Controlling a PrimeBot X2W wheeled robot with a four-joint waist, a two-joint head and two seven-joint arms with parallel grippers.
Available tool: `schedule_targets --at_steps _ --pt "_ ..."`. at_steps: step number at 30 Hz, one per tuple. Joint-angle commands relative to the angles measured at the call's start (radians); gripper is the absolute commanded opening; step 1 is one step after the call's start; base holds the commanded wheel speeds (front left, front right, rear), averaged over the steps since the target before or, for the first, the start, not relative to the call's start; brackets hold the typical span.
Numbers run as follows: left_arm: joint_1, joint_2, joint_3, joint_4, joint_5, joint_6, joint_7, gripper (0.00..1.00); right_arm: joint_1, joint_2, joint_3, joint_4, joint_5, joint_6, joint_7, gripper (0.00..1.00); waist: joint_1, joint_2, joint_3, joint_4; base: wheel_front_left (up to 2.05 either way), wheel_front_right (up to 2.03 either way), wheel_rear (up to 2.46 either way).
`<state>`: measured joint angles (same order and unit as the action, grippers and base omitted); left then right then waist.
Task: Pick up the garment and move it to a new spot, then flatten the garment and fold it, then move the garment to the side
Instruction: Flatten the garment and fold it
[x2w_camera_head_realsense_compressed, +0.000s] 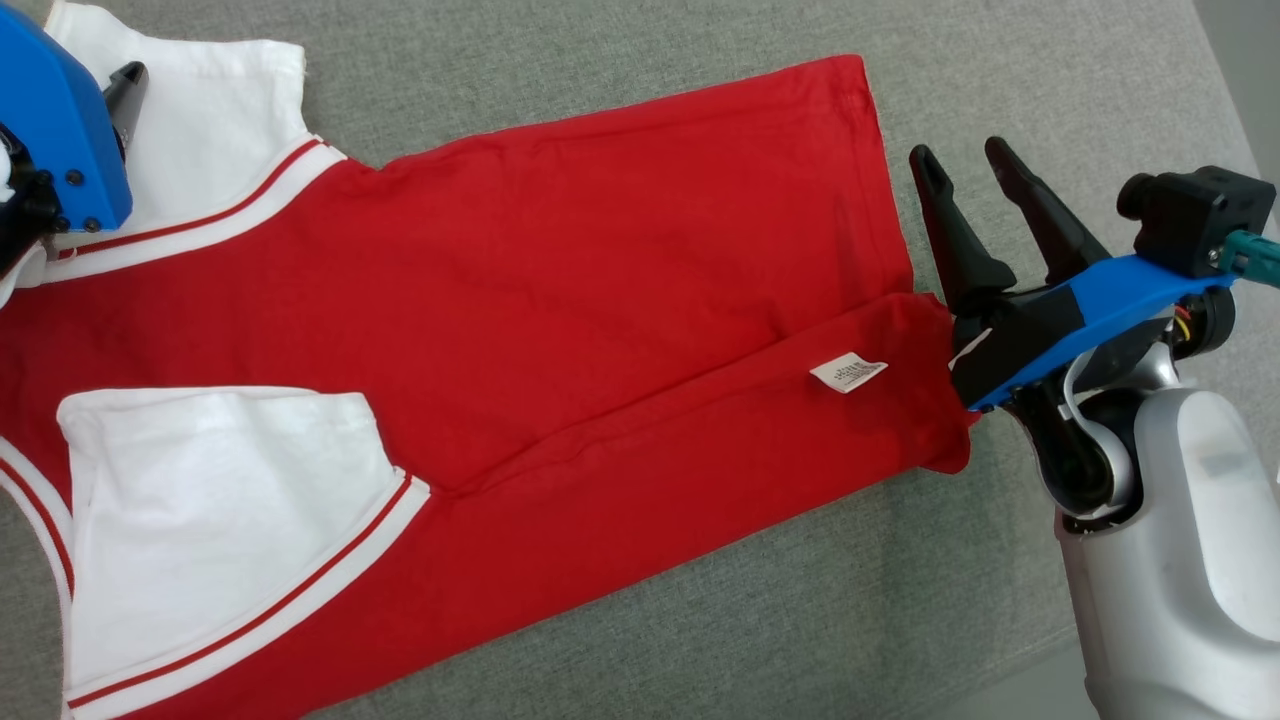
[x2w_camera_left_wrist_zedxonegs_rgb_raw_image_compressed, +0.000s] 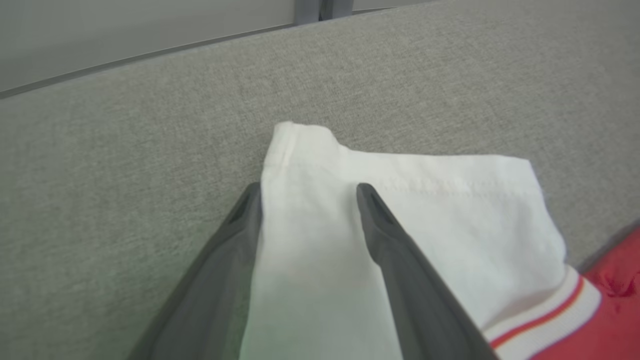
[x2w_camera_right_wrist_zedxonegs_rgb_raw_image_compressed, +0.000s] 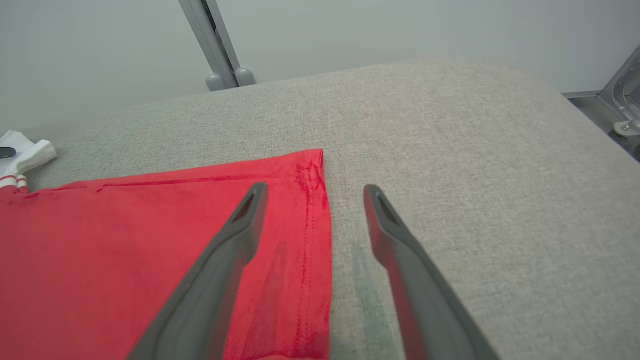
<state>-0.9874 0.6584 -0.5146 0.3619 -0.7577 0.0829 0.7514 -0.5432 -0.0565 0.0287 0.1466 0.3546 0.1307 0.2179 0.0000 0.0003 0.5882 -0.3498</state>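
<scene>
Mid-fold, with left gripper (x2w_camera_left_wrist_zedxonegs_rgb_raw_image_compressed: 307, 192) and right gripper (x2w_camera_right_wrist_zedxonegs_rgb_raw_image_compressed: 315, 192) both released at opposite ends of red garment (x2w_camera_head_realsense_compressed: 600, 250).
Spread wide over far white sleeve (x2w_camera_left_wrist_zedxonegs_rgb_raw_image_compressed: 425, 200) on the left, grasping nothing; on the right, straddling hem (x2w_camera_right_wrist_zedxonegs_rgb_raw_image_compressed: 316, 215), 1 finger above red cloth, 1 above grey surface (x2w_camera_right_wrist_zedxonegs_rgb_raw_image_compressed: 450, 150). Laid flat, near long edge seemingly folded in, care label (x2w_camera_head_realsense_compressed: 848, 372) exposed. Probably left: far-side fold, crosswise folds, shift aside.

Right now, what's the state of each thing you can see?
Red T-shirt with white sleeves: flat on grey fabric, near side folded over.
Near white sleeve: folded onto the red body.
White care label: exposed.
Left gripper: open, straddling far sleeve's edge.
Right gripper: open, at the hem.
</scene>
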Motion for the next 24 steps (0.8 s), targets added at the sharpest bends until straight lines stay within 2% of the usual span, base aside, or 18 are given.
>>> schedule_targets --at_steps 1,2,3,4,5,7,15,24 --pt "0.006 0.003 -0.003 -0.006 -0.001 -0.003 0.008 1.0 -0.023 -0.009 0.004 0.005 0.001 0.0 -0.008 1.0 0.0 -0.0003 0.003 0.0 0.0 0.0 0.0" --pt "0.009 0.003 -0.005 -0.01 -0.004 -0.005 0.012 1.0 -0.028 -0.01 0.008 0.01 0.001 0.0 -0.008 1.0 0.0 -0.0003 0.006 -0.001 0.0 0.0 0.0" --pt "0.01 0.001 -0.007 -0.014 -0.005 -0.005 0.014 0.91 -0.035 -0.011 0.012 0.013 0.003 0.0 -0.007 1.0 0.0 -0.0003 0.008 0.0 0.0 0.0 0.0" --pt "0.011 -0.002 -0.008 -0.02 -0.006 -0.007 0.011 0.56 -0.043 -0.015 0.016 0.017 0.004 0.0 -0.006 1.0 0.0 -0.0003 0.01 0.0 0.0 0.0 0.0" --pt "0.01 -0.006 -0.006 -0.021 -0.005 -0.001 0.004 0.44 -0.05 -0.018 0.02 0.022 0.005 0.0 -0.004 1.0 0.0 -0.0003 0.013 0.001 0.0 0.0 0.0" --pt "0.01 -0.013 -0.007 -0.024 -0.003 0.003 -0.004 0.0 -0.068 -0.025 0.032 0.036 0.003 0.0 0.003 1.0 0.0 -0.0003 0.017 0.004 0.0 0.0 0.0" --pt "-0.019 -0.041 -0.004 -0.031 0.0 -0.003 -0.057 0.0 -0.19 -0.083 0.071 0.141 -0.034 0.0 0.053 1.0 0.0 -0.0003 0.012 0.044 0.0 0.0 0.0" --pt "-0.023 -0.089 -0.022 -0.091 -0.008 -0.033 -0.107 0.0 -0.329 -0.186 0.093 0.343 -0.064 0.0 0.169 1.0 0.0 -0.0003 -0.001 0.132 0.0 0.0 0.0"
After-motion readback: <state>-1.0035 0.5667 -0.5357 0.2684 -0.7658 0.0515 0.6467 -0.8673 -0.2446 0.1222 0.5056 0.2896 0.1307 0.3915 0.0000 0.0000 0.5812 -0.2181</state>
